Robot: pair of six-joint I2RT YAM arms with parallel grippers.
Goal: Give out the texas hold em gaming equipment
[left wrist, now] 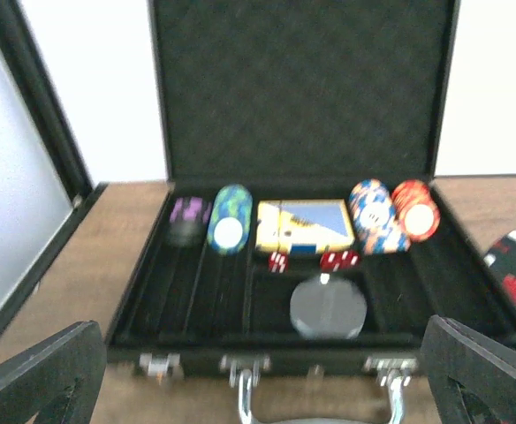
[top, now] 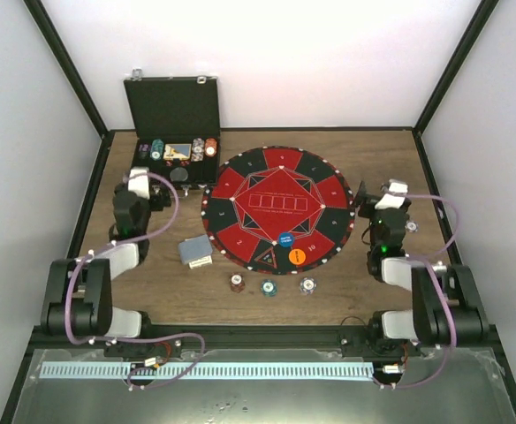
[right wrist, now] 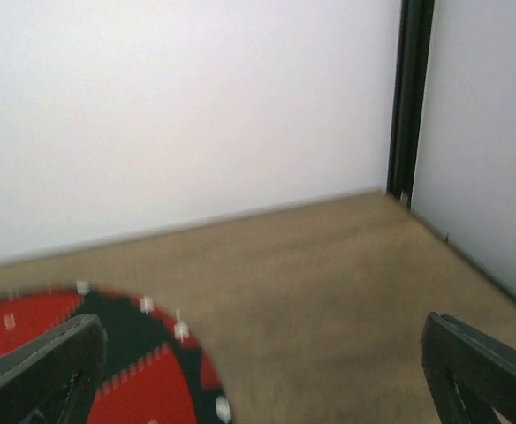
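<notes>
A brown-red chip (top: 237, 283), a teal chip (top: 268, 286) and a white chip (top: 307, 284) lie in a row on the table below the mat. The blue button (top: 285, 238) and orange button (top: 298, 256) rest on the mat's near edge. A grey-blue deck of cards (top: 195, 252) lies left of the mat. My left gripper (top: 158, 198) (left wrist: 258, 389) is open and empty, facing the open case (left wrist: 134, 305), which holds chip rows (left wrist: 229, 219), a card box (left wrist: 304, 225), red dice (left wrist: 339, 260) and a grey disc (left wrist: 328, 306). My right gripper (top: 364, 209) (right wrist: 258, 389) is open and empty at the mat's right edge.
The round red-and-black mat (top: 277, 209) (right wrist: 143, 371) fills the table's middle. The black case (top: 171, 106) stands at the back left with its lid upright. White walls with black frame posts (right wrist: 413, 97) close in the back and sides.
</notes>
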